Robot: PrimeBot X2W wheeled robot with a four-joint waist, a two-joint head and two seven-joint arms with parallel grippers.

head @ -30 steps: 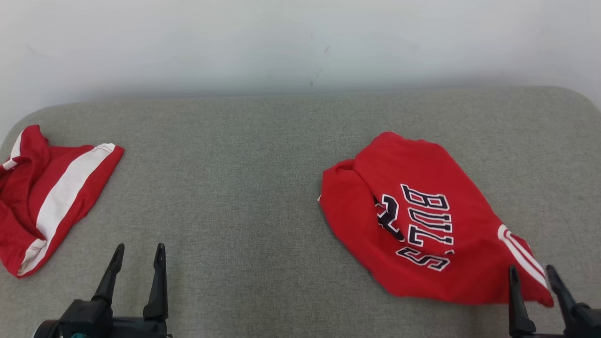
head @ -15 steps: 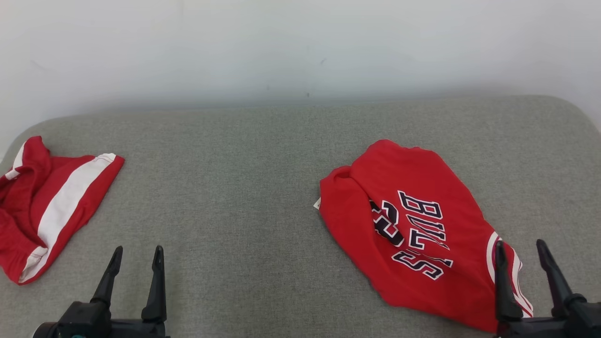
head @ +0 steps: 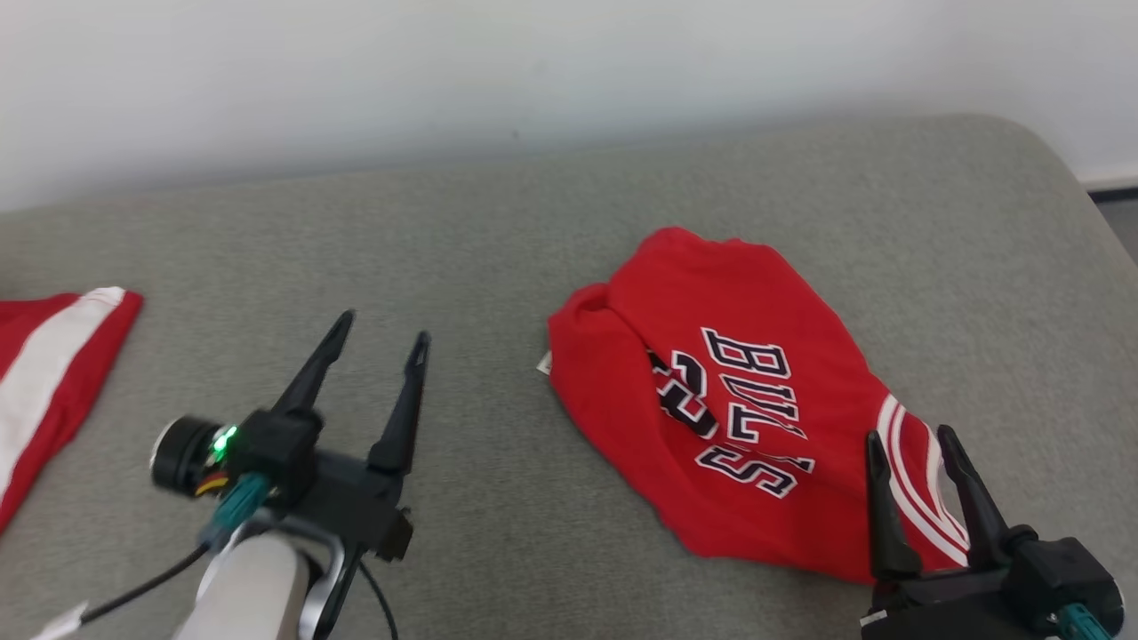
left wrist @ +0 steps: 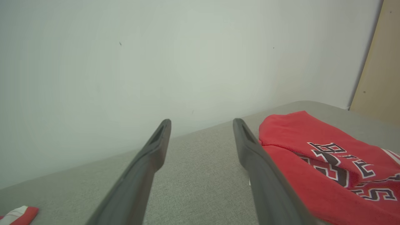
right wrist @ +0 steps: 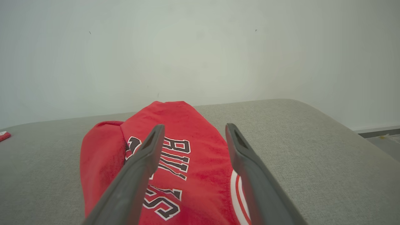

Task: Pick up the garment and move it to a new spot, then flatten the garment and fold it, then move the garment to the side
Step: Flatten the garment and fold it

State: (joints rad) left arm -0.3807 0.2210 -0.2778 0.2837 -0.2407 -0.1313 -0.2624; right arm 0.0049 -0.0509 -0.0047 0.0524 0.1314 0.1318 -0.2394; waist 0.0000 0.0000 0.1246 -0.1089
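Note:
The garment (head: 702, 311) is a red jersey with dark and white lettering, lying crumpled on the right half of the grey cushion (head: 462, 240). My right gripper (head: 909, 433) stands open at its near, white-striped hem, fingers over the cloth with nothing pinched. In the right wrist view the right gripper (right wrist: 195, 125) frames the garment (right wrist: 103, 156) lying below it. My left gripper (head: 384, 325) is open and raised over bare cushion, left of the garment. The left wrist view has the left gripper (left wrist: 202, 120) with the garment (left wrist: 312, 137) just right of its right finger.
A second red garment with a white stripe (head: 53, 356) lies at the cushion's far left edge, also seen as a corner (left wrist: 18, 214). A pale wall backs the cushion. The cushion's rounded right edge drops to dark floor (head: 1120, 222).
The head camera has swung right and down. My left arm has lifted and reached forward toward the middle. The right gripper stays at the garment's near hem, its fingers slightly wider.

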